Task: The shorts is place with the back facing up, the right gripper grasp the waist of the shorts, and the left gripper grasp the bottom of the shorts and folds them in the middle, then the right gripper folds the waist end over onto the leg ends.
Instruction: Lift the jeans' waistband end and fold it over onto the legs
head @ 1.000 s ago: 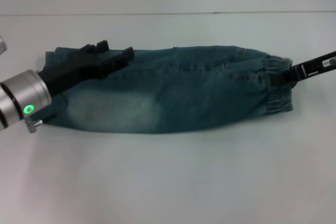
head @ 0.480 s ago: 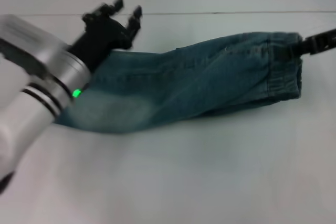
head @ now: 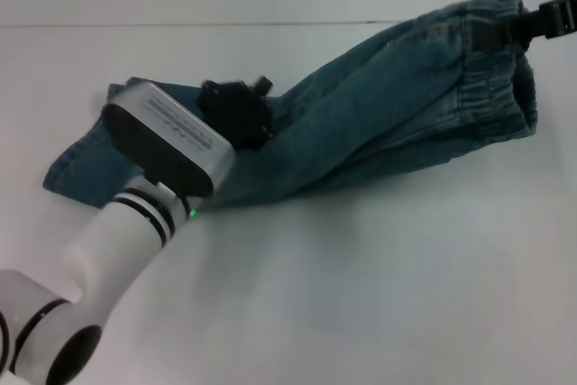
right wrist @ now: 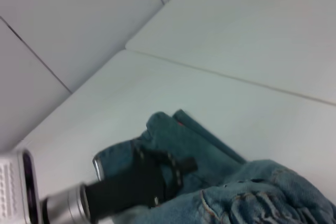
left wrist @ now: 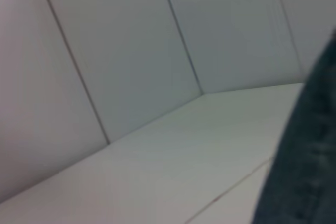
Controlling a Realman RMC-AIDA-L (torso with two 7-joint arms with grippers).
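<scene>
Folded faded denim, the shorts (head: 379, 105) stretch across the white table (head: 361, 295), their gathered elastic waist (head: 491, 51) clenched aloft by the right gripper (head: 532, 26) near the far right corner. The left gripper (head: 242, 113) is at the middle of the shorts; its grip cannot be told.

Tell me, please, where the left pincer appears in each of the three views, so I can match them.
Head view: the left pincer sits left of centre, over the shorts.
Left wrist view: not in it; only a strip of denim at one edge.
Right wrist view: the black pincer lies on the denim, farther off.
Shared landmark: the shorts.
</scene>
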